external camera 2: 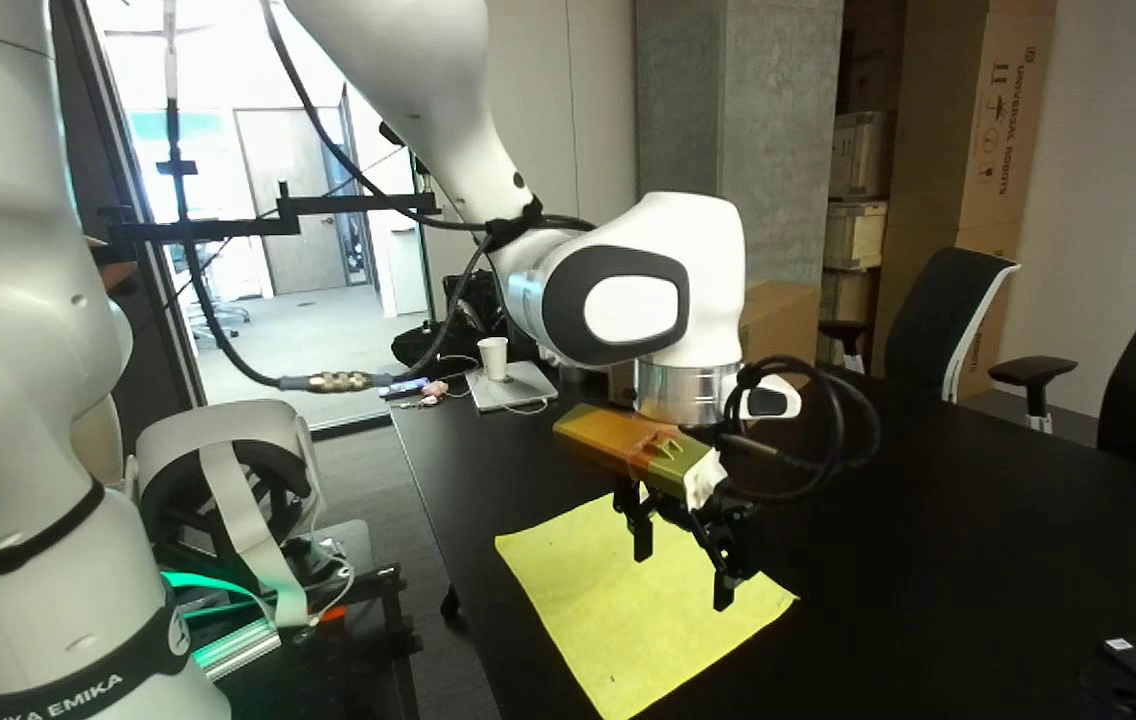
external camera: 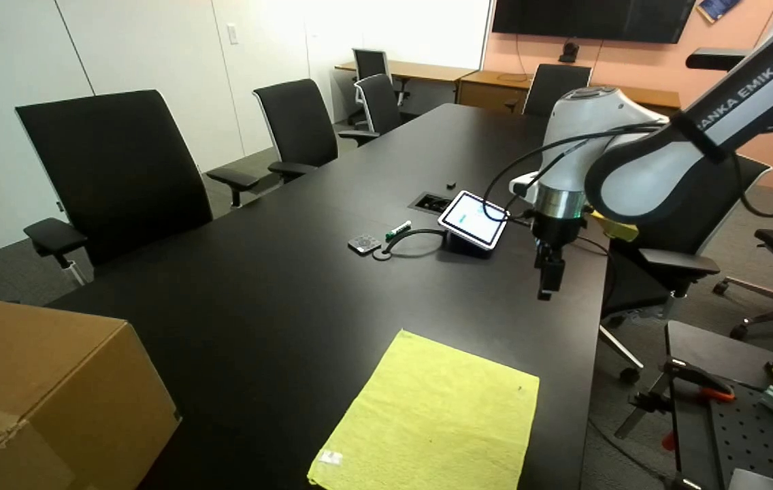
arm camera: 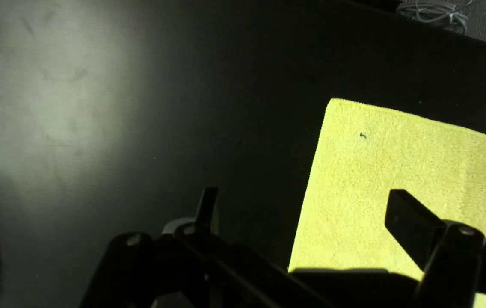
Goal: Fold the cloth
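Below the tool point(external camera 2: 683, 576), with jaws apart, can see the yellow cloth point(external camera 2: 623, 615) on the tabletop point(external camera 2: 928, 580). Higher than the tool, on the arm point(external camera: 744, 94), can read "ANKA EMIKA"; behind it, on a carton point(external camera 2: 983, 150), "UNIVERSAL ROBOTS".

Desk point(external camera: 257, 306): we see a tablet point(external camera: 472, 219) and a marker point(external camera: 398, 230).
Laptop point(external camera 2: 528, 388): we find a cup point(external camera 2: 494, 358) on it.
Wall point(external camera: 638, 58): we spot a dark screen point(external camera: 594, 19).

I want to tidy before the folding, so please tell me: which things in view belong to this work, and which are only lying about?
For the job:
yellow cloth, spread out
gripper, open above the cloth's level

Apparently just lying about:
marker
tablet
cardboard box
white cup
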You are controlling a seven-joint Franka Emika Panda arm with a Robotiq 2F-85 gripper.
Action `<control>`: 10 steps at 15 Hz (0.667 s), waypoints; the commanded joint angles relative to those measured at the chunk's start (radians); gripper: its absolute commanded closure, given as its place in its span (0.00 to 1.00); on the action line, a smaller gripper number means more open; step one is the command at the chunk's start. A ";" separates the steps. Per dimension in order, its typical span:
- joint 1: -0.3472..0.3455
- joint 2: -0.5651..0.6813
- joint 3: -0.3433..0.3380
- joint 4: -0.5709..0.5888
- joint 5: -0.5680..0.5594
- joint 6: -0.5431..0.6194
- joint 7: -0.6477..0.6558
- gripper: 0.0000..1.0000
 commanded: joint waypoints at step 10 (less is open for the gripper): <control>0.039 0.326 0.031 0.029 -0.005 0.406 0.254 0.00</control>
